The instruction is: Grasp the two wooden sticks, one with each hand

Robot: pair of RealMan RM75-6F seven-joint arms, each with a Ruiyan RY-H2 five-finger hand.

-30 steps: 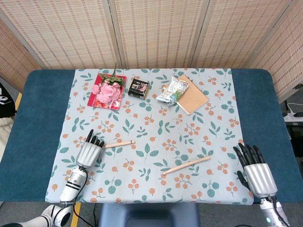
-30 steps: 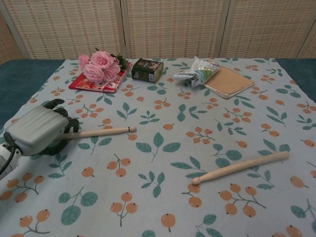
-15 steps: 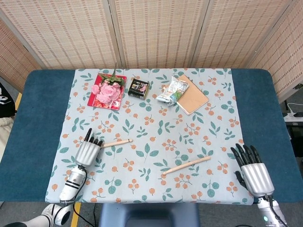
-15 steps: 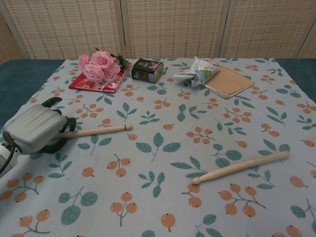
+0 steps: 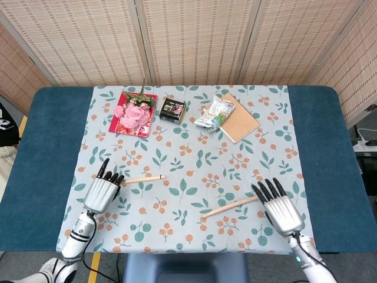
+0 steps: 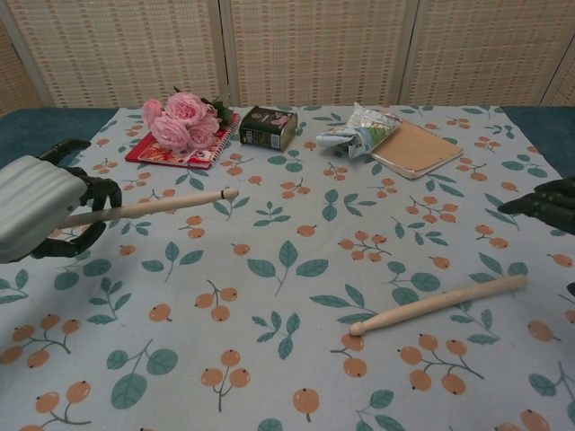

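Observation:
My left hand (image 5: pixel 101 191) grips the near end of one wooden stick (image 5: pixel 141 178). In the chest view this stick (image 6: pixel 148 206) hangs above the cloth, pointing right, with the left hand (image 6: pixel 40 208) wrapped round it. The second wooden stick (image 5: pixel 232 205) lies flat on the floral cloth, its knobbed end toward me (image 6: pixel 440 303). My right hand (image 5: pixel 278 206) hovers just right of that stick's far end, fingers spread and holding nothing. Only its dark fingertips (image 6: pixel 548 205) show at the chest view's right edge.
Along the far side of the cloth lie pink roses (image 5: pixel 134 113) on a red notebook, a dark tin can (image 5: pixel 172 109), a crumpled snack bag (image 5: pixel 215 112) and a brown notebook (image 5: pixel 238 125). Blue table surface (image 5: pixel 53 147) borders the cloth on both sides.
My left hand has lifted its stick off the cloth. My right hand has moved left from the table's edge to the second stick's end.

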